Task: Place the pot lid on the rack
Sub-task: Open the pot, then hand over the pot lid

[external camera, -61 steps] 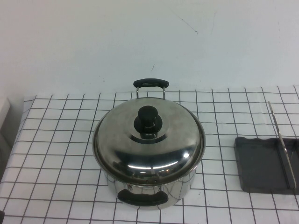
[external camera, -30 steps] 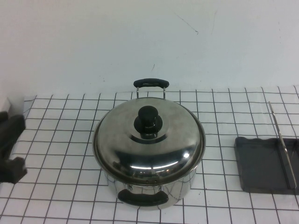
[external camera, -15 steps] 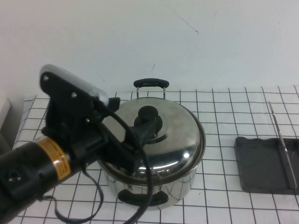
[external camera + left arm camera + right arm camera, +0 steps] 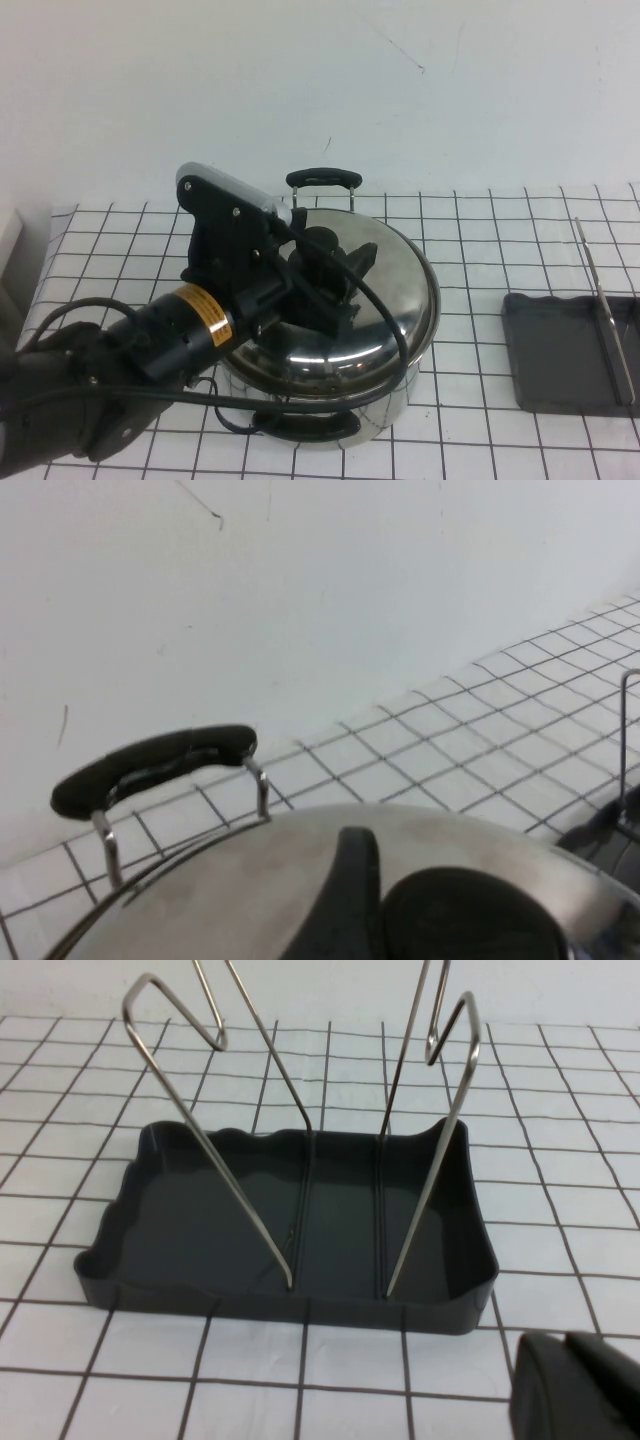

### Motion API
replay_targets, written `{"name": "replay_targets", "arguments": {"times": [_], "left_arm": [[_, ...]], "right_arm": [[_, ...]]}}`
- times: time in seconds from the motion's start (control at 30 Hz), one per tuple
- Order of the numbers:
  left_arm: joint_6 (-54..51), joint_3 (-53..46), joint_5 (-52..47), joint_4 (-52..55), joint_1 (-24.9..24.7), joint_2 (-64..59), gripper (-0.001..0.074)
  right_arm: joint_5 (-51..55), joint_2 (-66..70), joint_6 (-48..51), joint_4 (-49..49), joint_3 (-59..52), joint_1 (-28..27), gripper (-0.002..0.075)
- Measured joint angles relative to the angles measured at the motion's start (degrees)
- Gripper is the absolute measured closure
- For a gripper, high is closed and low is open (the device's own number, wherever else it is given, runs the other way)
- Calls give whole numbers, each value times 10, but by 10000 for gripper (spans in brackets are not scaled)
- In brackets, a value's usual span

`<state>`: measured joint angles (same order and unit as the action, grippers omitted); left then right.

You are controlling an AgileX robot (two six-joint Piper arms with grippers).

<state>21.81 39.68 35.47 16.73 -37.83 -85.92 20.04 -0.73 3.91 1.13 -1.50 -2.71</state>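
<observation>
The shiny domed pot lid (image 4: pixel 395 300) sits on the steel pot (image 4: pixel 390 405) in the middle of the checked cloth. My left gripper (image 4: pixel 348 285) is over the lid, open, with its fingers on either side of the black knob (image 4: pixel 320 242). In the left wrist view one finger (image 4: pixel 356 885) stands beside the knob (image 4: pixel 470 920) above the lid (image 4: pixel 230 890). The dark grey rack (image 4: pixel 555 350) with upright wire bars (image 4: pixel 608 310) stands at the right. My right gripper (image 4: pixel 578 1392) hovers close in front of the rack (image 4: pixel 300 1230); it is outside the high view.
The pot's far black handle (image 4: pixel 322 178) sticks up behind the lid and shows in the left wrist view (image 4: pixel 150 765). A white wall rises just behind the table. My left arm's body and cable (image 4: pixel 150 350) cover the table's front left.
My left arm came in from the left and has moved further right, bringing its fingers across to either side of the lid's knob. The lid, pot and rack have not moved.
</observation>
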Motion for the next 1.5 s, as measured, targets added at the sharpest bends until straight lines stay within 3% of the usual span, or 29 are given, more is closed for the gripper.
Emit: {"name": "replay_targets", "arguments": {"times": [0.37, 0.47, 0.53, 0.87, 1.17, 1.5], "left_arm": [[-36, 0, 28, -40, 2, -45, 185], [-37, 0, 32, -43, 2, -45, 274], [-37, 0, 32, -47, 4, -45, 402], [-15, 58, -26, 77, 4, 38, 405], [192, 76, 97, 91, 2, 81, 405], [218, 77, 204, 92, 2, 54, 405]], "right_arm": [[0, 0, 0, 0, 0, 0, 729], [0, 0, 0, 0, 0, 0, 729], [0, 0, 0, 0, 0, 0, 729], [0, 0, 0, 0, 0, 0, 729], [0, 0, 0, 0, 0, 0, 729], [0, 0, 0, 0, 0, 0, 729]]}}
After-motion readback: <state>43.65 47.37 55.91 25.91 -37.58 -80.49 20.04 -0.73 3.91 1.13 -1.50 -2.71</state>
